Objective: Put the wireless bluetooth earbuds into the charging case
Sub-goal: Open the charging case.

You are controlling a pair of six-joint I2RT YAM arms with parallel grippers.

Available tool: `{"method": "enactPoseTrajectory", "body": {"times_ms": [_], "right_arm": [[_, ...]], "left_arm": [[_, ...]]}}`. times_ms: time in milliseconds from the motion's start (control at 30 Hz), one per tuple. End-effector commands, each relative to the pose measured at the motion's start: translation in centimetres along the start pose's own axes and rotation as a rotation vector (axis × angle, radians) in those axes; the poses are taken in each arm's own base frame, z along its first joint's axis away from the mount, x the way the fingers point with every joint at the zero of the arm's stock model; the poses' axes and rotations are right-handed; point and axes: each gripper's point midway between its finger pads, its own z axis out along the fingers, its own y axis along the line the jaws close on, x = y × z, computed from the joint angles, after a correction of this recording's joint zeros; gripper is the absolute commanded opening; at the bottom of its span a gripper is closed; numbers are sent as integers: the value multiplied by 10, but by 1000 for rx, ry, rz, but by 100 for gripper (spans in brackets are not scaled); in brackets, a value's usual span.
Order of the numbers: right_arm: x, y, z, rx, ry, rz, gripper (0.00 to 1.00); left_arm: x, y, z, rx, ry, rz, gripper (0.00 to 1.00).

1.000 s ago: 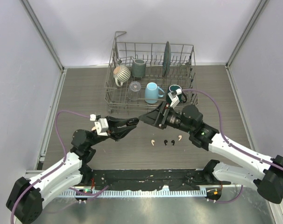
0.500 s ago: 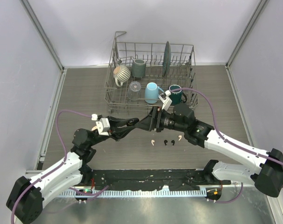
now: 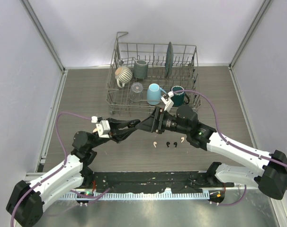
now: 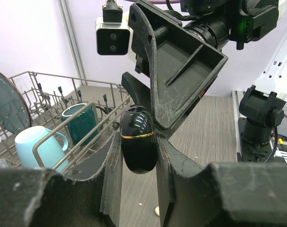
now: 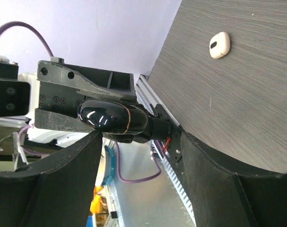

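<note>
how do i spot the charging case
From the wire dish rack, come forward to the left gripper, just in front of it. In its jaws is the charging case: a glossy black egg with a thin gold band, unlike the tiny earbuds lying on the table.

Left tool (image 3: 133, 125) clamped on black case (image 4: 139, 137), right tool (image 3: 144, 124) agape, flanking it.

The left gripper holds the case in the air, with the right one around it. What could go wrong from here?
1. The left gripper pinches the glossy, rounded case only low down; a push from the open right gripper could make it slip out.
2. The right fingers stand very near the left ones and might hit them when closing.
3. A dropped case could scatter the loose earbuds.
</note>
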Motion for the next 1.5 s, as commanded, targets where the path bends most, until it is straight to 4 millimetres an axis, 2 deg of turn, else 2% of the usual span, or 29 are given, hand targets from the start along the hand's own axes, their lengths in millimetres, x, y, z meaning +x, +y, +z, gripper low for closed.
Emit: {"method": "enactPoseTrajectory", "body": {"times_ms": [0, 300, 500, 767, 900, 1200, 1467], "right_arm": [[-26, 32, -6, -145, -95, 30, 72], [-29, 29, -9, -213, -92, 140, 73], [-26, 49, -17, -338, -70, 180, 78], [-18, 45, -23, -340, -55, 206, 78], [-13, 37, -18, -309, -35, 223, 75], [-11, 35, -8, -327, -2, 278, 61], [-9, 29, -4, -327, 9, 313, 60]], "left_arm": [[-12, -7, 1, 41, -31, 29, 0], [-11, -7, 0, 40, -28, 31, 0], [-10, 1, -3, -15, -37, 43, 0], [-16, 11, -4, -77, -65, 75, 0], [-21, 11, -2, -69, -73, 78, 0], [-29, 9, 2, -51, -87, 85, 0], [-33, 9, 3, -45, -100, 84, 0]]}}
